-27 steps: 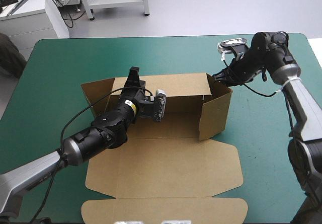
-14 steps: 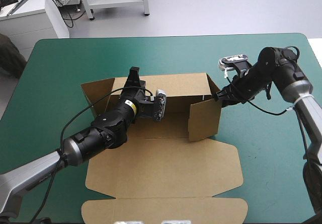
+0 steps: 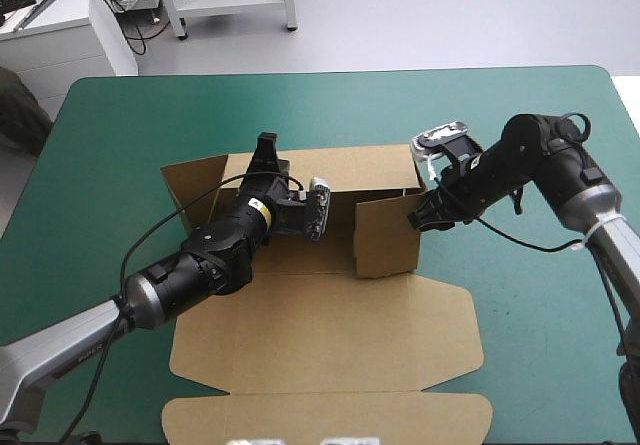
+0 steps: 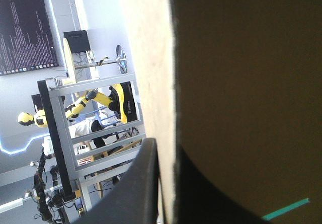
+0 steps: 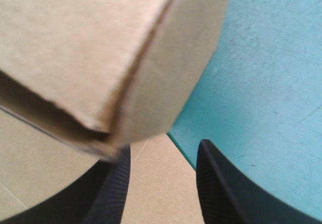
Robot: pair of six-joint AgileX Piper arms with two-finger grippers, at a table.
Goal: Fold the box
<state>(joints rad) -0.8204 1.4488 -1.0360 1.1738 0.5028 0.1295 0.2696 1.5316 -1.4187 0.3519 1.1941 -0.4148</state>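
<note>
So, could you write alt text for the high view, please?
A half-folded brown cardboard box lies on a teal-green table cover, its lid flat. The black left pincer clamps the raised far wall; the open right pincer meets the upright right side wall.

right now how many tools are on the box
2. The left tool is shut on the box's back wall, near that wall's left end. The right tool, open, sits at the folded-in right flap's outer corner; whether it touches is unclear.
</note>
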